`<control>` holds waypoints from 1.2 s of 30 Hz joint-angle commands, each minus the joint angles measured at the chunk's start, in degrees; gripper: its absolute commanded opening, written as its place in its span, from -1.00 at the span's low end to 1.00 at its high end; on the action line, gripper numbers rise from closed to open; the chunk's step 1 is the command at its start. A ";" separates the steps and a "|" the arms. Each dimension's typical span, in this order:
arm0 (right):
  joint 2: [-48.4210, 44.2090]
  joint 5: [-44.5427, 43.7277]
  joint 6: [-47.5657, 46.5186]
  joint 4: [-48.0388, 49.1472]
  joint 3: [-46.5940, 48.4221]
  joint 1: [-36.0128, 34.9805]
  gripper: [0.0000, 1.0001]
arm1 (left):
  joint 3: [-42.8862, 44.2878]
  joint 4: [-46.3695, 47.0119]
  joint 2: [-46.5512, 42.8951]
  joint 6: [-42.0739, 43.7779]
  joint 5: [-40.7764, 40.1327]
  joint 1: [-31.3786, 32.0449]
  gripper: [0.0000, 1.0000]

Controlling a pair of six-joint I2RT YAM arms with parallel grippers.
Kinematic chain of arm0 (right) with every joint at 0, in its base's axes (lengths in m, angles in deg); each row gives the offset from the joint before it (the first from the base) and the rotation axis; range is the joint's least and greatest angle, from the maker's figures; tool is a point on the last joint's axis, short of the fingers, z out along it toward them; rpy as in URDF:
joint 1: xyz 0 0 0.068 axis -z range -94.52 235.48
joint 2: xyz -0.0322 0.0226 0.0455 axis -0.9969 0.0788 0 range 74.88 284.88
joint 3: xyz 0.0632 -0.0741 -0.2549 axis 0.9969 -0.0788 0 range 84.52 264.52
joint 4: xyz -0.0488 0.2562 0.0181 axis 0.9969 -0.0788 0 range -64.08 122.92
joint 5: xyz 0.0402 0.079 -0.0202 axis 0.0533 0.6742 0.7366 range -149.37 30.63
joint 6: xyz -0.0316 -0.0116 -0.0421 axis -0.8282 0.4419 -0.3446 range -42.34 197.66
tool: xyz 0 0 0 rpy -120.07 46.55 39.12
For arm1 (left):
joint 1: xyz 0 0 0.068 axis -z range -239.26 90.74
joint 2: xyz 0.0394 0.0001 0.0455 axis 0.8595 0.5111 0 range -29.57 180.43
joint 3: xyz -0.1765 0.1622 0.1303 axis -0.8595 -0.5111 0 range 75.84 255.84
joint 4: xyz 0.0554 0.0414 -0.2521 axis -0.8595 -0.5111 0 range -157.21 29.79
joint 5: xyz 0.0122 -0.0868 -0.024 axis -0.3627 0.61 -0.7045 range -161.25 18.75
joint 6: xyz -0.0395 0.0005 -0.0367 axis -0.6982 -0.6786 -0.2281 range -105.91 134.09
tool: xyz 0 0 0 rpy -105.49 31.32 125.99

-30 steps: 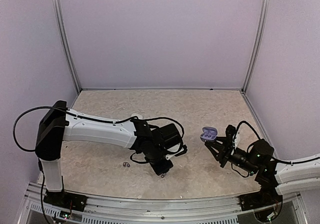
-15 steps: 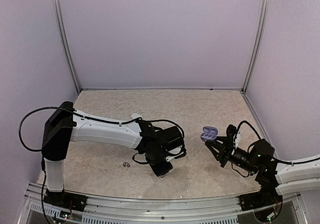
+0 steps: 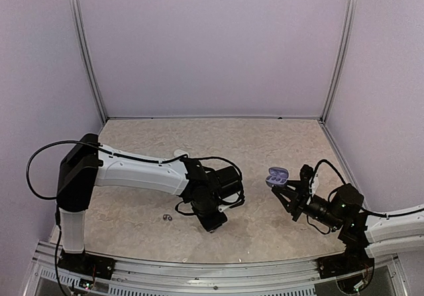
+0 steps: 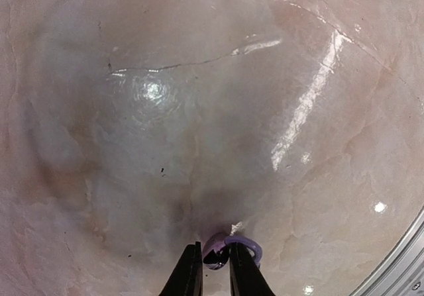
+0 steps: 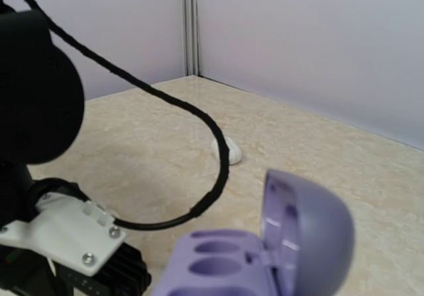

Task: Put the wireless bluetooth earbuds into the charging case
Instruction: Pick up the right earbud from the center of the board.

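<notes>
The pale marbled table (image 3: 265, 144) fills the floor of the booth, with lilac walls (image 3: 212, 44) on three sides. The left arm (image 3: 132, 173) reaches from its base at the near left towards the middle of the table and bends down near the front edge. The right arm (image 3: 391, 226) comes in from the near right corner and points left and away. The left gripper (image 4: 215, 276) hangs over the near middle of the table, its tips just above the surface, with the fingers (image 4: 189, 276) still partly open around a purple earbud (image 4: 215, 249), whose ring-shaped tip sticks out on the right side. The right gripper (image 3: 281, 187) is clamped on the purple charging case (image 5: 265, 256), which it holds off the table on the right, well apart from the left gripper. The lid of the case stands open, and the three wells that can be seen hold nothing. A black cable (image 5: 199, 120) loops across the right wrist view. A white case (image 5: 225, 150) lies on the table farther back, just behind the left arm. One loose earbud lies on the table near the front, just left of the left gripper; it is too small to tell its colour.
</notes>
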 commanded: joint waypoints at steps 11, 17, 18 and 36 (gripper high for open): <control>0.11 0.18 -0.02 1.00 0.50 0.65 -1.00 | 2.14 -2.47 -0.58 2.95 -1.91 0.51 -0.59; -0.17 0.19 -0.05 0.81 0.42 0.72 -1.00 | 2.55 -3.41 0.49 4.19 -1.02 0.33 -0.56; -0.20 0.19 -0.06 0.72 0.48 0.66 -1.00 | 2.59 -3.46 0.60 4.27 -0.86 0.38 -0.54; -1.39 -0.31 -0.17 -0.15 0.24 0.78 -1.00 | 3.10 -3.00 2.82 6.13 -0.09 0.25 -0.65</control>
